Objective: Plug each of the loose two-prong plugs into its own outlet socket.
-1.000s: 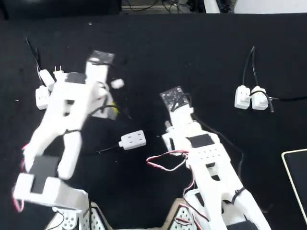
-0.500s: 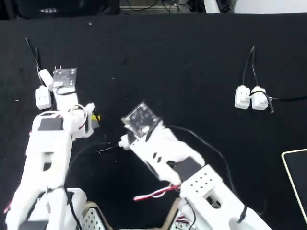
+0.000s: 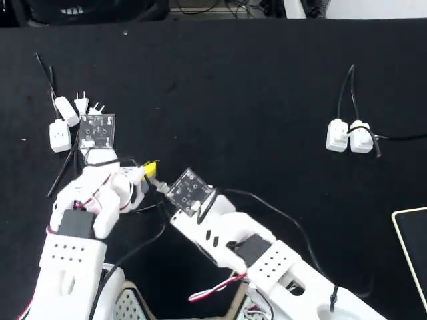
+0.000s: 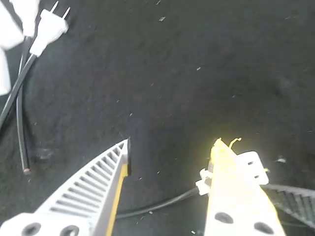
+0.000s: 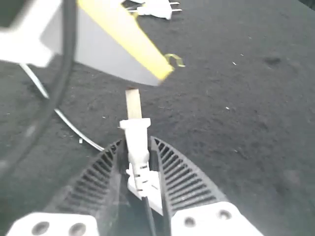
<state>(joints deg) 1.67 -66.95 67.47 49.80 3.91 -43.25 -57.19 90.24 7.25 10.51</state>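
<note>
Firmly shut on a white plug (image 5: pixel 138 157), at the right gripper (image 5: pixel 135 142), with ribbed fingers (image 5: pixel 98 182) against both flanks of the plug body and a metal prong (image 5: pixel 132 101) jutting forward past the tips. Held low over the black surface (image 3: pixel 253 87), toward its front left part.

Just beside it, the left gripper (image 4: pixel 172 145): spread wide, with only bare surface between the ribbed finger (image 4: pixel 101 182) and the yellow-taped finger (image 4: pixel 229 191), and with the yellow tip just beside the held prong. Underneath, flat on the surface, a thin black cable (image 4: pixel 157 204) crossing below the gap.

Farther back on the left, apart from both grippers, a loose plug (image 3: pixel 81 103) and a second loose plug (image 3: pixel 97 109), lying side by side with prongs toward the far edge. Close by, a third plug body (image 3: pixel 65 110) on a black cord, and just nearer than that, an outlet socket (image 3: pixel 59 135), white and flat on the surface; hard to tell whether touching or not.

Well away on the right side, a second outlet socket (image 3: pixel 337 135) with another white outlet socket touching its side, and black cords leading off from the pair. At the right front edge, a flat dark panel (image 3: pixel 410 253) with a pale rim.
</note>
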